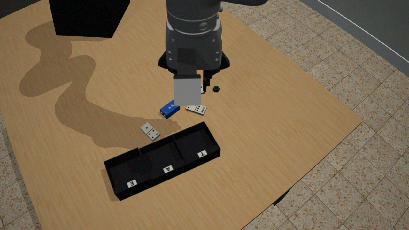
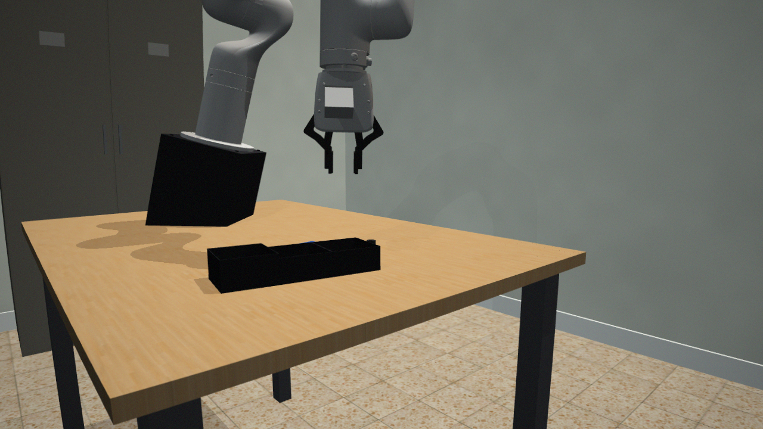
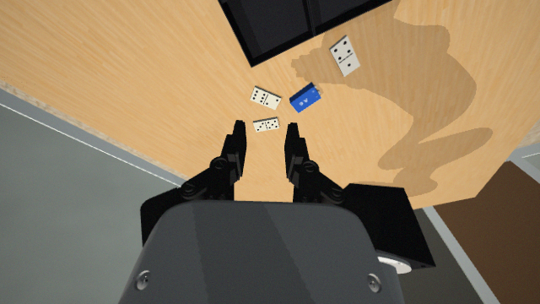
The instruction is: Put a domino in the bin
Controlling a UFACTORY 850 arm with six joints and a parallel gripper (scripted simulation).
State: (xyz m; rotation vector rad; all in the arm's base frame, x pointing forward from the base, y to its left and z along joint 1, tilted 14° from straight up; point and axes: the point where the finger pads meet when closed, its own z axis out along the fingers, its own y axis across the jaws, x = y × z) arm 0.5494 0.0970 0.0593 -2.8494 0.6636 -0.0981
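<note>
Three white dominoes lie on the table. One (image 1: pixel 150 131) lies near the bins and shows in the wrist view (image 3: pixel 345 56). A second (image 1: pixel 196 109) lies beside the blue battery (image 1: pixel 169 109) and shows in the wrist view (image 3: pixel 265 97). The third (image 3: pixel 266 124) lies straight below my fingers and is mostly hidden in the top view (image 1: pixel 202 89). The black row of bins has bin E (image 1: pixel 125 172) at its left end, and nothing shows inside it. My gripper (image 2: pixel 341 162) hangs high above the table, open and empty; the wrist view (image 3: pixel 263 131) shows it too.
Bins A (image 1: pixel 163 158) and T (image 1: pixel 196 141) complete the row. A small black nut (image 1: pixel 216 89) lies right of the hidden domino. A second arm's black block (image 1: pixel 85 17) hangs tilted above the table at the far corner. The table's right edge is near.
</note>
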